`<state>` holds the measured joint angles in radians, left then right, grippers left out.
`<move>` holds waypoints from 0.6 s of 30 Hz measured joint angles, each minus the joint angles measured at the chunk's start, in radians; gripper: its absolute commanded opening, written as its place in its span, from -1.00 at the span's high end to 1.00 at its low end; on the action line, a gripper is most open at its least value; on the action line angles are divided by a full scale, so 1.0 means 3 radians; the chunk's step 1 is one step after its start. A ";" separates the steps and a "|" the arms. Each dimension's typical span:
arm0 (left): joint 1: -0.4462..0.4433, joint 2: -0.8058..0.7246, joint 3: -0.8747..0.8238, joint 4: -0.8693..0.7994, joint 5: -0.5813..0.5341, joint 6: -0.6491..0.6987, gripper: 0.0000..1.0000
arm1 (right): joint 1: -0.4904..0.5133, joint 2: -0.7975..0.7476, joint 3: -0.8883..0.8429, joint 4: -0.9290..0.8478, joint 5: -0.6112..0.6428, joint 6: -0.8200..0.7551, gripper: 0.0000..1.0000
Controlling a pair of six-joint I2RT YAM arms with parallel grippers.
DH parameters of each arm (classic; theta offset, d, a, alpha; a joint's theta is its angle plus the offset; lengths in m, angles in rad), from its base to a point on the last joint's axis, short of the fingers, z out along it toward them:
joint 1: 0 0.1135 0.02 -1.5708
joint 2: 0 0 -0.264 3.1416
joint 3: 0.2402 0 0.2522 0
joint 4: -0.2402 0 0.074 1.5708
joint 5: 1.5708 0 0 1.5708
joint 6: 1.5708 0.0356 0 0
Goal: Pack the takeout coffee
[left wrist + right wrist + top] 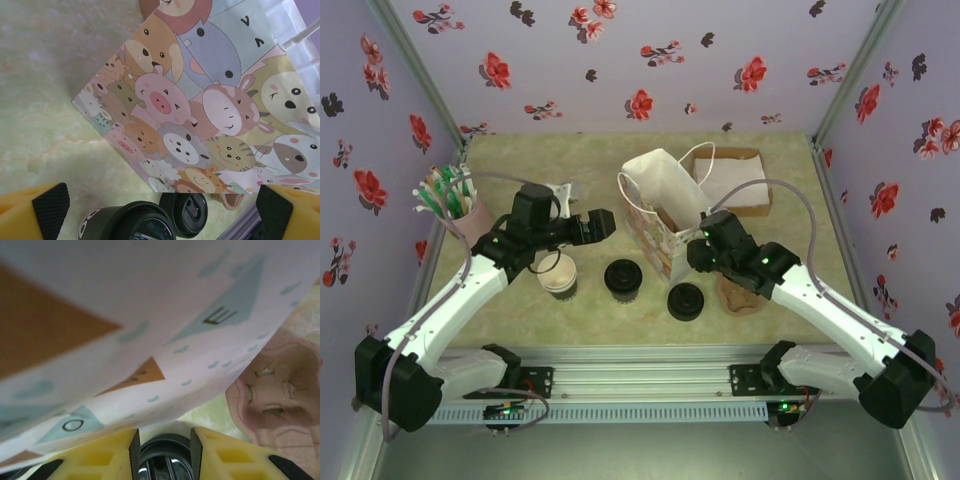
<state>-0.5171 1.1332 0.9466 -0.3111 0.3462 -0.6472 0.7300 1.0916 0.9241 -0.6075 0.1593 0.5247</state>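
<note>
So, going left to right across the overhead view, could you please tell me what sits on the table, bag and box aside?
Holder of straws → open paper cup → lidded coffee cup → loose black lid → brown cup carrier.

**Three cameras, one bag in common**

My overhead view looks down from above and behind the arm bases, across the whole table [580,160]. My left wrist view faces the paper bag [200,115] on its cartoon side, low and near. My right wrist view sits almost against the bag, blurred. Each wrist view catches a black lid [187,212] at its bottom edge.
</note>
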 measured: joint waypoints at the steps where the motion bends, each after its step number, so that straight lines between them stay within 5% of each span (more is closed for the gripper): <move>1: 0.0000 0.0000 -0.0005 0.0000 0.0000 0.0000 -0.98 | -0.0006 0.0057 0.0008 0.0029 0.0013 -0.0003 0.30; 10: 0.0000 0.0000 -0.0056 0.0010 -0.0023 0.0000 -0.98 | -0.0093 0.0426 0.0134 0.0209 0.0070 -0.0069 0.17; 18: 0.0004 -0.0093 -0.0074 -0.0013 -0.0113 0.0022 -0.98 | -0.0099 0.0306 0.0142 0.0093 -0.0031 -0.0080 -0.42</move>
<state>-0.5159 1.1053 0.9245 -0.3149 0.3122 -0.6407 0.7002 1.1835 0.9668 -0.5797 0.1501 0.5007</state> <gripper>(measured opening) 0.992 0.631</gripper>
